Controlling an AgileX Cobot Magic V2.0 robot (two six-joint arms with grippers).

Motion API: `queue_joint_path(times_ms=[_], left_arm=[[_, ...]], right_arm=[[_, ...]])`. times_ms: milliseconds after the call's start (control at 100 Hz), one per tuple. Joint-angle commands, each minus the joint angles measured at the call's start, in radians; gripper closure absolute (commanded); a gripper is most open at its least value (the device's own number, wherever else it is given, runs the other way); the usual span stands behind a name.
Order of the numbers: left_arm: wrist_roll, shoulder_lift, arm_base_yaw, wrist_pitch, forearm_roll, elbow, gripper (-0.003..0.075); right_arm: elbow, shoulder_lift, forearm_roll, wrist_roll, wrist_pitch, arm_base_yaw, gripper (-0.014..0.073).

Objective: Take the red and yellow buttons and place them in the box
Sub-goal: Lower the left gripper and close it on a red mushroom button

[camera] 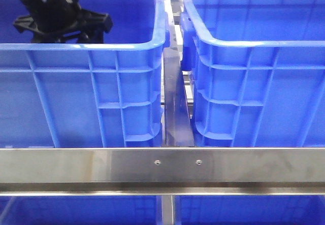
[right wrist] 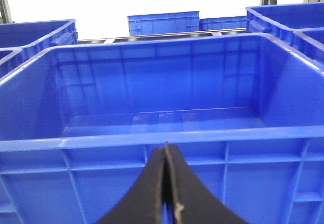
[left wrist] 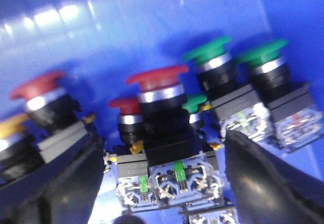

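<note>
blue plastic crates fill the whole scene, standing side by side behind a steel rail [camera: 162, 166] that crosses the front view. the left arm is down inside the left crate [camera: 81, 77], the likely bin of parts, since the wrist view there shows a heap of push-button switches on its blue floor.

the left gripper [left wrist: 162, 183] has its fingers [left wrist: 268, 178] spread wide, one on each side of a large red button [left wrist: 158, 78] with a mushroom cap, chrome ring and black contact block. nothing is held yet; the spread looks chosen to straddle that one switch and close on its body. a smaller red button [left wrist: 126, 106] sits just behind and touching it, another red one [left wrist: 38, 85] lies further off, and a yellow button [left wrist: 12, 126] shows at the edge beside it. three green buttons [left wrist: 238, 52] lie on the other side and are not wanted.

the crowding is a risk: closing could catch the small red neighbour too.

the right gripper [right wrist: 167, 183] has its fingers pressed together, holding nothing, hanging outside the near wall of the empty right crate [right wrist: 152, 143]. that crate is probably the box meant to receive the buttons, and it holds none so far.
</note>
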State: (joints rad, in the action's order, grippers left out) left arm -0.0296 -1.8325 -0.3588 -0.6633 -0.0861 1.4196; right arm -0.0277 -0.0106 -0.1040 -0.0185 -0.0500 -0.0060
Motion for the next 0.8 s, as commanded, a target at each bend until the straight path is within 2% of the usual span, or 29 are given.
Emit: queue_joint_path(times_ms=[0,310,380,490,640,740,790], left_arm=[[-0.009,0.029,-0.009,0.045,-0.014,0.032,0.0246],[-0.009,0.008,-0.009,0.041,-0.019,0.032,0.0261],[-0.009,0.008,-0.009,0.035,-0.021,0.032,0.0325],[-0.009,0.008,-0.009,0.022,-0.021,0.032,0.0490],[-0.009,0.023,-0.009,0.013,-0.021,0.032,0.0668],[-0.007,0.062,-0.009,0.011,-0.021,0.032,0.0741],[0.004,0.088,-0.009,0.008,-0.021,0.032,0.0739]], right_arm=[[0.020,-0.024,0.004,-0.001,-0.079,-0.001,0.0662],[0.020,-0.024,0.004,-0.001,-0.078,-0.001,0.0662],[0.020,-0.024,0.004,-0.001,-0.078,-0.001,0.0662],[0.020,-0.024,0.004,-0.001,-0.078,-0.001,0.0662],[0.020,-0.024,0.004,-0.001,-0.078,-0.001,0.0662],[0.020,-0.024,0.004,-0.001,-0.078,-0.001,0.0662],[0.020,-0.024,0.004,-0.001,-0.078,-0.001,0.0662]])
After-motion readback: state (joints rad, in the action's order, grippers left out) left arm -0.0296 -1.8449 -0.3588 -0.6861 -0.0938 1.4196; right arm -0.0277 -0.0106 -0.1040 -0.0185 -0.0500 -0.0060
